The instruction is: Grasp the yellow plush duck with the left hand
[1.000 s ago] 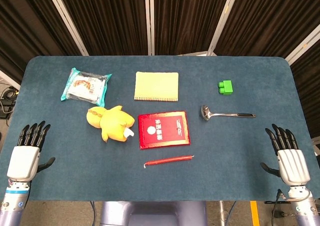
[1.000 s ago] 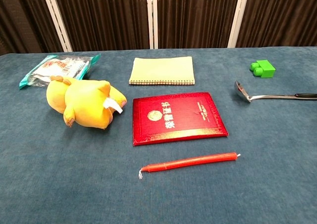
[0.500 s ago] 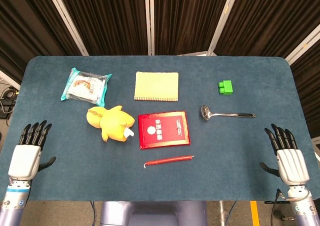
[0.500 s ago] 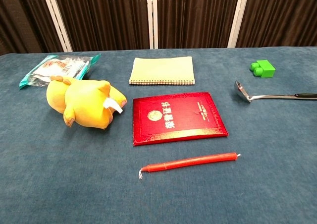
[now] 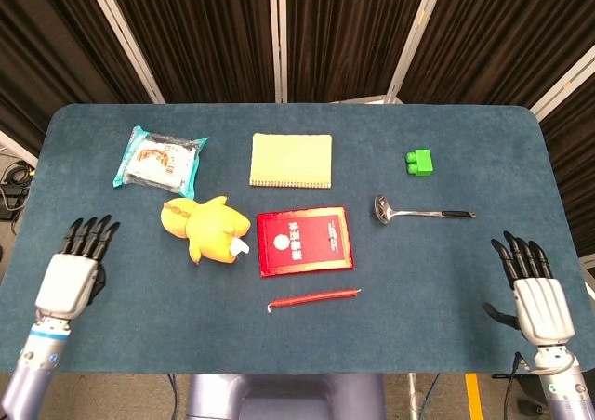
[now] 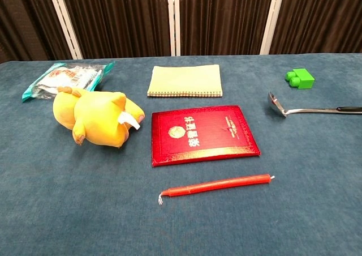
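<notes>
The yellow plush duck [image 5: 206,228] lies on its side on the blue table, left of centre; in the chest view the duck [image 6: 96,117] shows a white tag on its right side. My left hand [image 5: 74,269] hovers over the table's front left part, fingers spread and empty, well to the left and nearer than the duck. My right hand [image 5: 532,288] is at the front right edge, fingers apart, holding nothing. Neither hand shows in the chest view.
A red booklet [image 5: 304,241] lies right beside the duck, with a red pen-like stick [image 5: 313,299] in front of it. A snack packet [image 5: 160,157] sits behind the duck. A yellow notebook [image 5: 291,160], a metal ladle [image 5: 420,212] and a green block [image 5: 419,162] lie further right.
My left hand has moved forward and to the right over the table, towards the duck. The right hand and all objects stay where they were.
</notes>
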